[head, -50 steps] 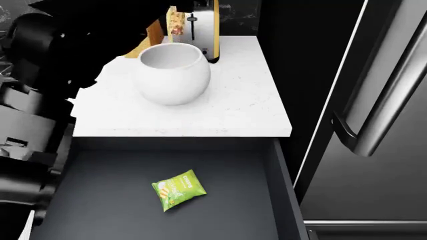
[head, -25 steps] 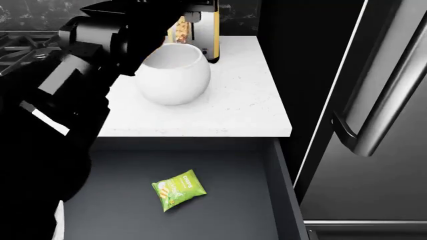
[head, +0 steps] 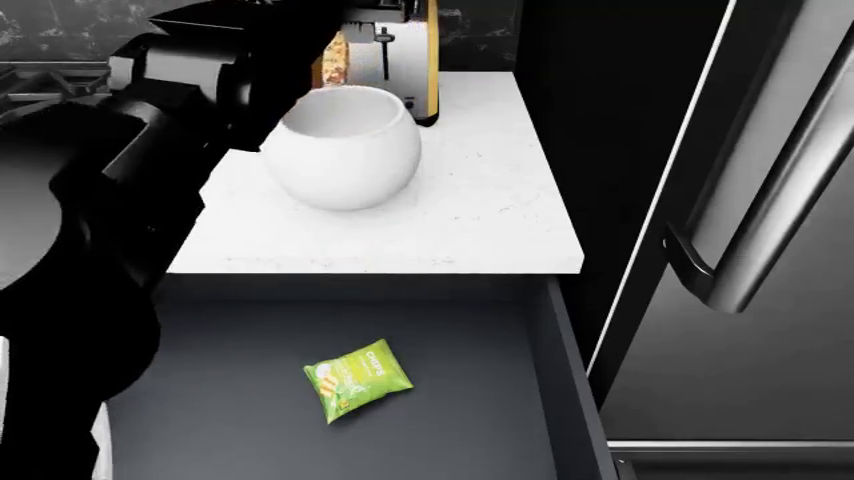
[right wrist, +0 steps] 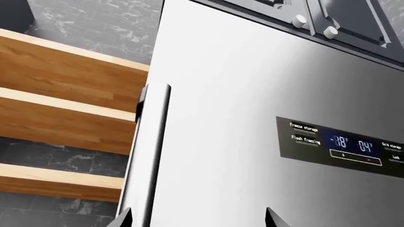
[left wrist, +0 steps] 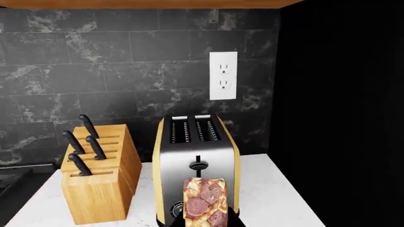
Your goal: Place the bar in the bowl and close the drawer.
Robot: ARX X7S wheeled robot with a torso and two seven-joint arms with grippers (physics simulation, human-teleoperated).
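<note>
From the head camera I see the drawer standing open below the white counter, with the lime-green snack packet lying flat on its dark floor, nothing touching it. The white bowl sits upright on the counter, just in front of the steel-and-yellow toaster. My left arm fills the left of that view, raised beside the bowl; its pincer is hidden, so I cannot tell whether it is open. Its wrist camera faces the toaster, a wooden knife block and a wall outlet. My right wrist camera shows the steel refrigerator door; two fingertips stand wide apart, holding nothing.
</note>
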